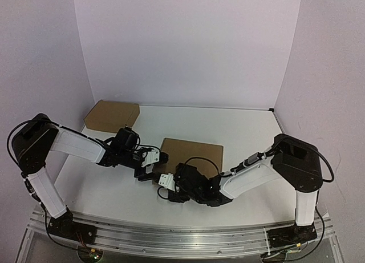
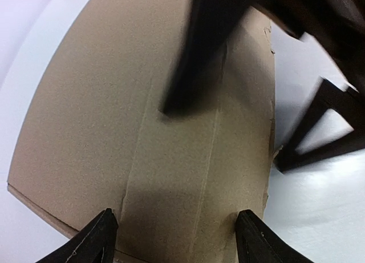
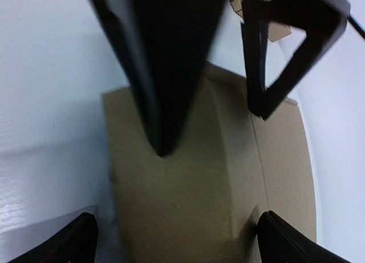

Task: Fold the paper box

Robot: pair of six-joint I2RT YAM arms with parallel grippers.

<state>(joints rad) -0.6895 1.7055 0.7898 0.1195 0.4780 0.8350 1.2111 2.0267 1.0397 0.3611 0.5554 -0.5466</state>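
A second cardboard box (image 1: 112, 115) sits well left of and behind the paper box (image 1: 194, 153), which lies on the table (image 1: 245, 129). The left gripper (image 2: 174, 220), jaws apart, hangs over the paper box's near-left corner. The right gripper (image 3: 177, 226), jaws spread wide, hovers over its near edge, and each blocks the other's view.

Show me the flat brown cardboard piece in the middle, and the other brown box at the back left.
Flat brown cardboard paper box (image 1: 197, 150), top external view: middle of its exposed panel.
Second shallow brown cardboard box (image 1: 112, 115), top external view: centre of its top face.
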